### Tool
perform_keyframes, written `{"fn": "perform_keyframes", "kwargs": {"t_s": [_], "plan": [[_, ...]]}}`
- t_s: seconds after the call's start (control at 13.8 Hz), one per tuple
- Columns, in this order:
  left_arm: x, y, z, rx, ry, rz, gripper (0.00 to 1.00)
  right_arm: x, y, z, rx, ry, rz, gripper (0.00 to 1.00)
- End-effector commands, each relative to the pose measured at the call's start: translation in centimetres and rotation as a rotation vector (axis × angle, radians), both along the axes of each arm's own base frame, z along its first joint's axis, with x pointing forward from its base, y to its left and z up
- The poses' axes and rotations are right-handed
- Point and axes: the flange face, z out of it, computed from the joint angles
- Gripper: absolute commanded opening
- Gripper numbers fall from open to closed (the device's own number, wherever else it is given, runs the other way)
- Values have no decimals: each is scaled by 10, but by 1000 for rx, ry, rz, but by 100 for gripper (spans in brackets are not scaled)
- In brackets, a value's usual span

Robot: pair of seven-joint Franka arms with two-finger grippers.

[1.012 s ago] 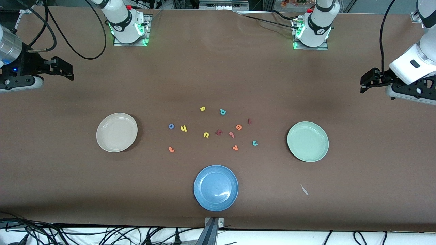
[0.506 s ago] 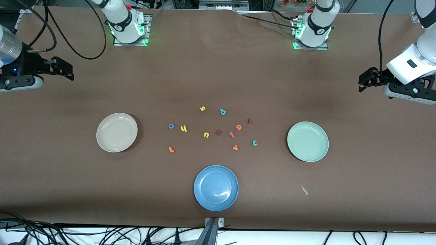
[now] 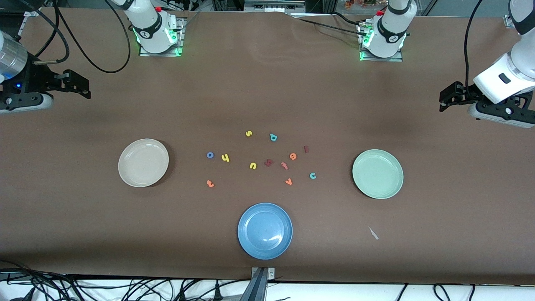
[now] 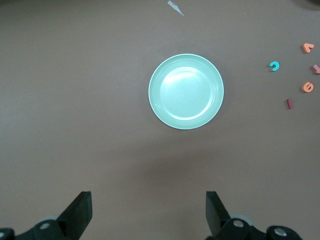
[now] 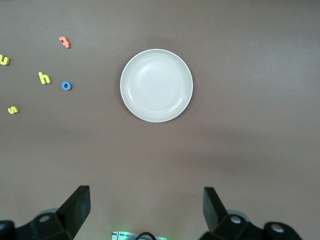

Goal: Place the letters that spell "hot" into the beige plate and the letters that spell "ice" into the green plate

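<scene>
Yellow h (image 3: 225,158) and blue o (image 3: 210,155) are found side by side on the brown table (image 3: 267,83), toward the right arm's end of the letter cluster; the orange t (image 3: 210,183) lies nearer the front camera than both. The beige plate (image 3: 143,162) sits well apart from these three, farther toward the right arm's end, and holds nothing.

The dark red i (image 3: 306,149), orange e (image 3: 293,156) and teal c (image 3: 312,176) are grouped at the cluster's other edge, toward the left arm's end. The green plate (image 3: 378,174) lies past them on that side, also holding nothing.

Among the cluster are also noted a yellow s (image 3: 248,133), teal a (image 3: 273,137), yellow n (image 3: 253,166), dark red k-like letter (image 3: 268,162), pinkish t (image 3: 284,165) and orange v (image 3: 288,182). A blue plate (image 3: 265,230) lies nearer the front camera than all letters.

The right gripper (image 3: 85,88) is held over bare table at its arm's end, fingers (image 5: 75,207) spread wide, nothing between them; in its wrist view the beige plate is seen well clear of the fingertips. The left gripper (image 3: 444,100) is held likewise over its own end, fingers (image 4: 77,212) apart and holding nothing, with the green plate well clear of them.
</scene>
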Motion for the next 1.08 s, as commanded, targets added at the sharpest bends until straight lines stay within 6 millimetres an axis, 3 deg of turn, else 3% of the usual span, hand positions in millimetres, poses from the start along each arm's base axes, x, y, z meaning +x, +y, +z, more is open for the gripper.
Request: {"fn": "perform_keyframes", "kwargs": {"t_s": [0.0,1.01], "plan": [[-6,-3,4,-20,9,1,100,-1,1,6,4,1,7,100],[-8,-12,2,-14,27,45,100,-1,0,6,4,1,6,100]]}}
